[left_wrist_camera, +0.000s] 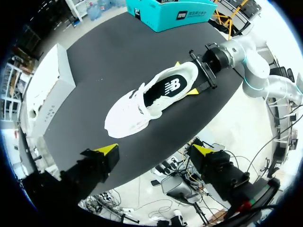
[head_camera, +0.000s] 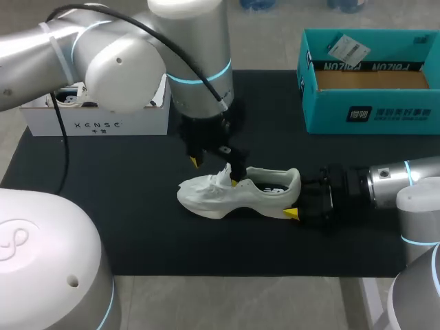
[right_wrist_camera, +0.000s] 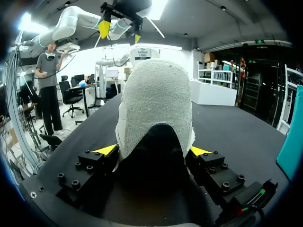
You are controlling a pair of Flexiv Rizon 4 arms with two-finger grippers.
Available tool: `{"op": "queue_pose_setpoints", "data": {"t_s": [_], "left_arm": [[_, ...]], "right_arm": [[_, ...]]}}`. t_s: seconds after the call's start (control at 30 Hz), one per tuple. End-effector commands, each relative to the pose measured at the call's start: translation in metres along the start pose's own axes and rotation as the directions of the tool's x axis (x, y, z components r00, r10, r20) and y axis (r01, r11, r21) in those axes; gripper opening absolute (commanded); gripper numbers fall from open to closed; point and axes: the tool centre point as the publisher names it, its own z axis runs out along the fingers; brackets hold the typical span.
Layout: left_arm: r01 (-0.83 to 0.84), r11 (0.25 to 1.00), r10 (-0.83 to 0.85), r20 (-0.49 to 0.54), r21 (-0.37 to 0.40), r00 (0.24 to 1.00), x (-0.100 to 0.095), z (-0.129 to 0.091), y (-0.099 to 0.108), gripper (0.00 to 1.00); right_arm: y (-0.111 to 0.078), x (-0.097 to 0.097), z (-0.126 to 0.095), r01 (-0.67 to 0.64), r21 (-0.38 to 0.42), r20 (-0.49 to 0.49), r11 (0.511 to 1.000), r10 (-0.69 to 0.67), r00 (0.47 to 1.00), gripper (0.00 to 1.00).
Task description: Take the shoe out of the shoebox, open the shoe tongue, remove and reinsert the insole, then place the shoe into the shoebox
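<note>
a robotics lab: left arm (head_camera: 117, 62) and right arm (head_camera: 385, 180) stand over a black table (head_camera: 103, 206) with a shoebox (head_camera: 371, 113).

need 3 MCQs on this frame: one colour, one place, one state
1. The shoebox is: A teal, B red, C white.
2. The shoe is: A in the shoebox, B on the black mat, C hanging in the air.
3. The right gripper is: A open, B shut on the shoe's heel, C out of view.
Answers: A, its walls are teal; B, its sole rests on the mat and the box stands apart; B, both yellow-tipped fingers press the heel's sides.
</note>
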Motion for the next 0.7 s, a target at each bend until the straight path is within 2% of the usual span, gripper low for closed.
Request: {"op": "queue_pose_setpoints", "data": {"t_s": [0.03,0.4,0.43,0.47,0.5,0.57,0.6,0.7], "left_arm": [[-0.618,0.772,0.616,0.063,0.147,0.785,-0.004,0.000,0.007,1.00],[-0.630,0.760,0.627,0.072,0.162,0.776,-0.003,-0.001,0.005,1.00],[-0.665,0.734,0.657,0.108,0.136,0.746,-0.002,-0.001,0.002,1.00],[-0.702,0.708,0.688,0.153,0.077,0.710,0.002,0.000,0.000,1.00],[-0.691,0.719,0.672,0.182,0.068,0.717,0.004,0.001,-0.003,1.00],[-0.736,0.676,0.720,0.171,0.046,0.672,0.006,0.001,-0.008,1.00],[-0.733,0.680,0.714,0.205,0.024,0.669,0.008,0.002,-0.011,1.00],[-0.771,0.637,0.757,0.186,0.006,0.627,0.014,0.004,-0.018,1.00]], "right_arm": [[-0.004,0.001,0.003,0.000,0.002,0.002,1.000,0.000,1.000,0.00],[-0.004,0.001,0.003,0.000,0.002,0.002,1.000,0.000,1.000,0.00],[-0.004,0.001,0.003,0.000,0.002,0.002,1.000,0.000,1.000,0.00],[-0.004,0.001,0.003,0.000,0.002,0.002,1.000,0.000,1.000,0.00],[-0.004,0.001,0.003,0.000,0.002,0.002,1.000,0.000,1.000,0.00],[-0.004,0.001,0.003,0.000,0.002,0.002,1.000,0.000,1.000,0.00],[-0.004,0.001,0.003,0.000,0.002,0.002,1.000,0.000,1.000,0.00],[-0.004,0.001,0.003,0.000,0.002,0.002,1.000,0.000,1.000,0.00]]}}
